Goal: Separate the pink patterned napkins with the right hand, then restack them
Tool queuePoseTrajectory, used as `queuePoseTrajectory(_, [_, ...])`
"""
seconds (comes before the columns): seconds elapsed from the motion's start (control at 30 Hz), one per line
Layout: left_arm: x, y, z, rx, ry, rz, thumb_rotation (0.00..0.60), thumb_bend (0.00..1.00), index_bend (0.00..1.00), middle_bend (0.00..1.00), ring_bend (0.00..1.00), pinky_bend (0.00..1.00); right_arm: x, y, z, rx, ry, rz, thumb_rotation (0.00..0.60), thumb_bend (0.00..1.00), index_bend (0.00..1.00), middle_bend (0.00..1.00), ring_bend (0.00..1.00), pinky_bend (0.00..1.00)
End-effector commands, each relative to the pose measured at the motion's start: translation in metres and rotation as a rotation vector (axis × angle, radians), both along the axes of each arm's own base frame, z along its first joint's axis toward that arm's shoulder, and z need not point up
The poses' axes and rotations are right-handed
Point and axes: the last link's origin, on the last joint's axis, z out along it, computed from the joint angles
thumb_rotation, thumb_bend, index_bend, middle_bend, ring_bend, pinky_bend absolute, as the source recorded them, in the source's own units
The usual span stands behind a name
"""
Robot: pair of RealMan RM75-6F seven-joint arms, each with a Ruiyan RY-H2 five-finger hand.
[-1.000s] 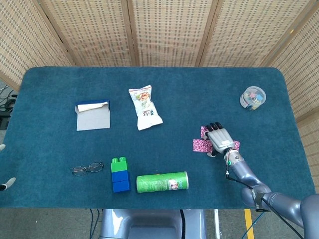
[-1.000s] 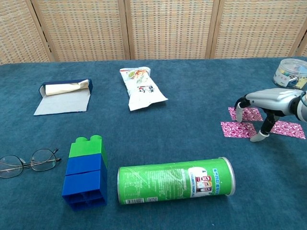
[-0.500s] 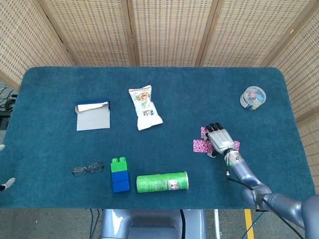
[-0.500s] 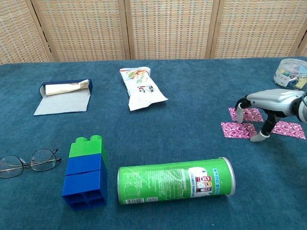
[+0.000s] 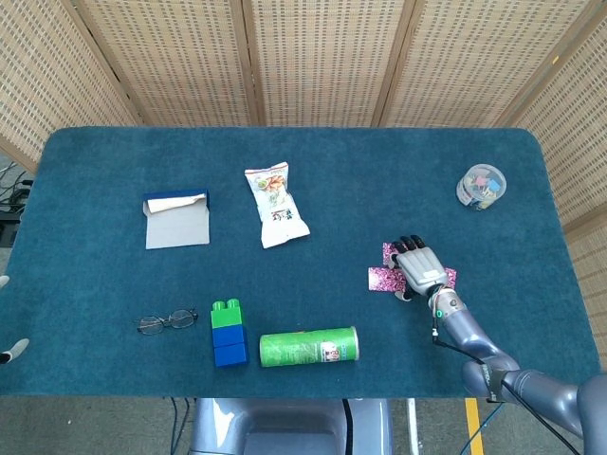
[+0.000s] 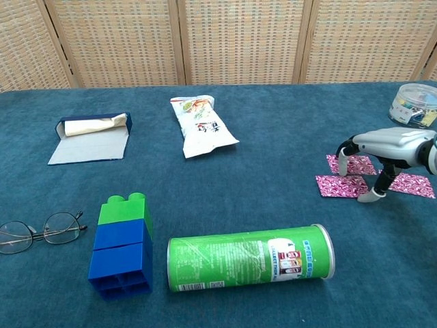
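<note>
Pink patterned napkins [image 6: 341, 186]: three, lying spread apart at the table's [image 5: 95, 190] 4 o'clock; right hand [image 6: 386, 147] arching over them, fingers spread, holding nothing.

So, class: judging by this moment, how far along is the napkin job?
Done: the pink patterned napkins already lie spread apart in three pieces on the table. In hand: the right hand arches over them, fingertips down, holding nothing visible. Left: gathering and restacking them.

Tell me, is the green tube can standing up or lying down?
Lying down. The green tube can rests on its long side on the blue table, its round metal end facing right.
</note>
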Motion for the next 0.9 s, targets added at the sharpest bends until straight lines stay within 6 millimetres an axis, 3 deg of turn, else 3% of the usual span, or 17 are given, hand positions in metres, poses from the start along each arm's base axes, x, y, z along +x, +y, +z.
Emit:
queuePoseTrajectory(0.03, [0.000,0.000,0.000,0.001,-0.001,0.001,0.600,0.05,0.12,0.00,0.00,0.00,0.001,0.000,0.003,-0.003,0.002,0.009,0.600,0.31,0.41,0.16,0.00,0.02])
queuePoseTrajectory(0.53, [0.000,-0.001,0.000,0.001,-0.004,-0.004,0.600,0.05,0.12,0.00,0.00,0.00,0.011,-0.003,0.025,-0.041,-0.005,0.043,0.600,0.31,0.41,0.16,0.00,0.02])
queuePoseTrajectory(0.9, [0.001,-0.001,0.001,0.000,-0.004,-0.010,0.600,0.05,0.12,0.00,0.00,0.00,-0.015,-0.001,0.055,-0.105,0.025,-0.012,0.600,0.31,0.41,0.16,0.00,0.01])
